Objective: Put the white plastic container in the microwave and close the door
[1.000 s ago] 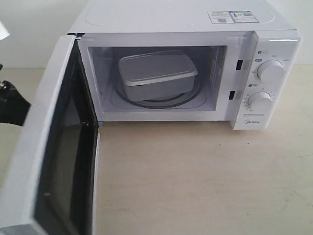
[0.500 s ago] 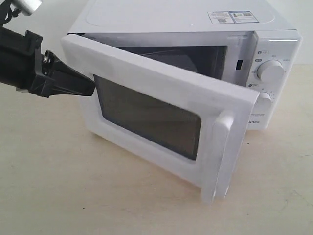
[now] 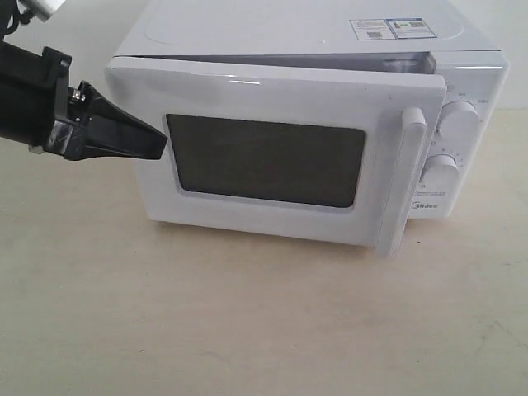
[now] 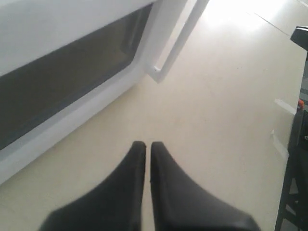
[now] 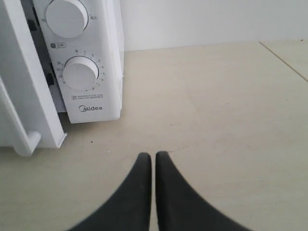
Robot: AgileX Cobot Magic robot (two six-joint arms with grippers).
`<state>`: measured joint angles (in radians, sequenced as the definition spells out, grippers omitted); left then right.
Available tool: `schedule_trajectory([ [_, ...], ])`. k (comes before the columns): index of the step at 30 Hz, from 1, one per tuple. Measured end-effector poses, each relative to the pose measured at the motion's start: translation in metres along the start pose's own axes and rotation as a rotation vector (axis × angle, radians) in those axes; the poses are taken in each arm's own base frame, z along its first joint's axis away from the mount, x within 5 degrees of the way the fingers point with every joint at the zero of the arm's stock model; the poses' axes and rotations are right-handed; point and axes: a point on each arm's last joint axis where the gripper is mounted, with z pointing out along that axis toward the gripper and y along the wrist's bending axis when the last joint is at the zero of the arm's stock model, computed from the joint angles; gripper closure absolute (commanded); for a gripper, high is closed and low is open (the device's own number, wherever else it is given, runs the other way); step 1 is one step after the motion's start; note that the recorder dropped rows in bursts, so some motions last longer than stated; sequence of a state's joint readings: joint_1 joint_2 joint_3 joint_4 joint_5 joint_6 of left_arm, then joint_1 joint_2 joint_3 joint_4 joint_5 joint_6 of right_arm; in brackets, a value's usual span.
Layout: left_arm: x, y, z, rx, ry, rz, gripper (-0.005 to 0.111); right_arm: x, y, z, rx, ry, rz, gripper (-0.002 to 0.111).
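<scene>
The white Midea microwave [image 3: 289,33] stands at the back of the table. Its door [image 3: 272,157], with a dark mesh window and a vertical bar handle [image 3: 402,181], hangs slightly ajar, with a narrow gap on the knob side. The white plastic container is hidden behind the door. My left gripper [image 3: 157,144] is shut and empty, its black fingertips in front of the door's left part beside the window. In the left wrist view the door [image 4: 72,77] runs alongside that gripper [image 4: 145,144]. My right gripper [image 5: 153,155] is shut and empty above the table, short of the knob panel [image 5: 82,72]; the exterior view does not show it.
Two round knobs [image 3: 458,120] sit on the microwave's right panel, partly covered by the door's edge. Stickers [image 3: 392,28] lie on its top. Beige table [image 3: 272,322] spreads in front. A dark frame [image 4: 296,144] stands at the table's side in the left wrist view.
The door has swung from wide open to almost shut, covering the container. My left gripper came in from the left and now hovers in front of the door's outer face.
</scene>
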<state>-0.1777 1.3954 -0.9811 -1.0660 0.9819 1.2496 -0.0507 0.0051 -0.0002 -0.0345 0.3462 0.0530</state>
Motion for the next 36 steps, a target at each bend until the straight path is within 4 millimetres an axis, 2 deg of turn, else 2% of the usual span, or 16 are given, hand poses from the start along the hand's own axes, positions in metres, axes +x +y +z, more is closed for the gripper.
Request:
schedule_trajectory([
  [5, -0.002, -0.003, -0.002, 0.001, -0.01, 0.007, 0.102, 0.0, 0.0, 0.0, -0.002, -0.005, 0.008, 0.108],
  [7, -0.002, -0.003, -0.002, 0.001, -0.01, 0.007, 0.102, -0.005, 0.003, 0.0, -0.039, -0.057, 0.174, 0.108],
  [9, -0.002, -0.003, -0.002, 0.002, -0.009, 0.008, 0.102, -0.019, 0.004, -0.002, -0.093, -0.2, 0.416, 0.108],
  [11, -0.002, -0.003, -0.002, 0.002, -0.009, 0.008, 0.102, -0.038, -0.003, -0.009, -0.158, -0.428, 0.869, 0.108],
  [13, -0.002, -0.003, -0.002, 0.002, -0.009, 0.008, 0.102, -0.052, -0.011, -0.017, -0.254, -0.553, 1.298, 0.108],
  [14, -0.002, -0.003, -0.002, 0.002, -0.009, 0.008, 0.102, -0.066, -0.012, -0.025, -0.314, -0.608, 1.359, 0.108],
  [17, -0.002, -0.003, -0.002, 0.002, -0.009, 0.008, 0.102, -0.103, -0.009, -0.05, -0.436, -0.751, 1.262, 0.108],
  [21, -0.002, -0.003, -0.002, 0.003, -0.011, 0.006, 0.102, -0.161, -0.001, -0.099, -0.586, -1.033, 0.949, 0.108],
  [24, -0.002, -0.003, -0.002, 0.001, -0.012, 0.006, 0.102, -0.196, 0.017, -0.114, -0.664, -1.058, 0.661, 0.108],
  [26, -0.002, -0.003, -0.002, 0.001, -0.012, 0.006, 0.102, -0.209, 0.031, -0.11, -0.74, -0.971, 0.52, 0.108],
  [27, -0.002, -0.003, -0.002, 0.001, -0.012, 0.006, 0.102, -0.211, 0.039, -0.102, -0.784, -0.881, 0.47, 0.108],
  [29, -0.002, -0.003, -0.002, 0.001, -0.012, 0.006, 0.102, -0.208, 0.052, -0.08, -0.86, -0.667, 0.448, 0.108],
  [31, -0.002, -0.003, -0.002, 0.001, -0.012, 0.006, 0.102, -0.2, 0.06, -0.052, -0.864, -0.442, 0.43, 0.108],
  [33, -0.002, -0.003, -0.002, 0.001, -0.012, 0.006, 0.102, -0.192, 0.062, -0.03, -0.829, -0.295, 0.398, 0.108],
  [36, -0.002, -0.003, -0.002, 0.001, -0.012, 0.002, 0.102, -0.186, 0.064, -0.01, -0.803, -0.186, 0.392, 0.108],
])
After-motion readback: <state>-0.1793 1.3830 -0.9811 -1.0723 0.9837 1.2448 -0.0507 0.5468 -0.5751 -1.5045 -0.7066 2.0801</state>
